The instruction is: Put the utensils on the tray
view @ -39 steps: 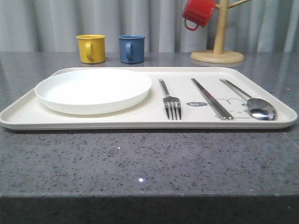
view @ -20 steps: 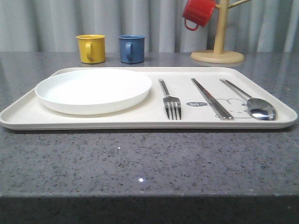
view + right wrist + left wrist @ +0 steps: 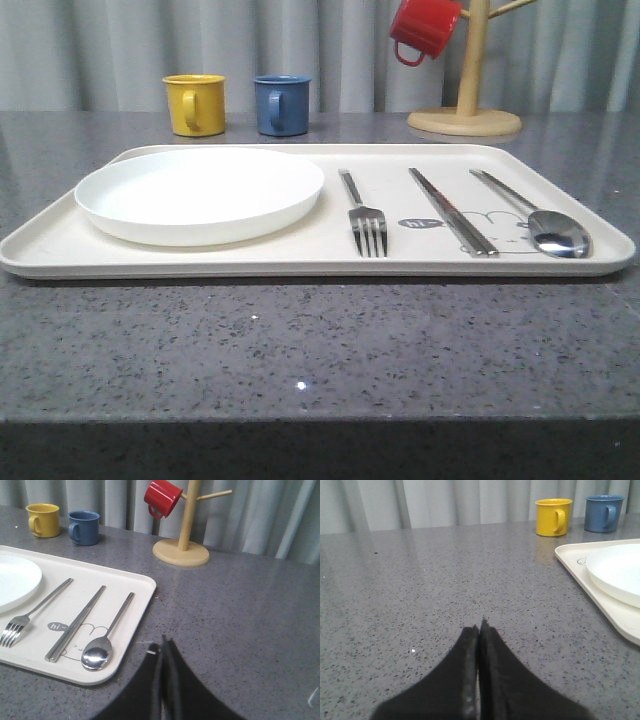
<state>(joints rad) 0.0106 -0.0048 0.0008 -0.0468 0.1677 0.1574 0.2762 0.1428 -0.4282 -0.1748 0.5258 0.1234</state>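
Both hands, left hand (image 3: 479, 626) and right hand (image 3: 164, 641), are closed empty above the countertop (image 3: 420, 605).

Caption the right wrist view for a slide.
Fork, chopsticks and spoon lie side by side on the tray; shut right gripper beside it.

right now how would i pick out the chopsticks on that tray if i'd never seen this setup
Start at the large cream rectangular tray with a round white plate on its left half. Right of the plate lie three shiny metal utensils side by side. The pair of straight silver chopsticks is the middle one, between the four-tined fork and the oval-bowled spoon: two plain sticks, no tines or bowl.
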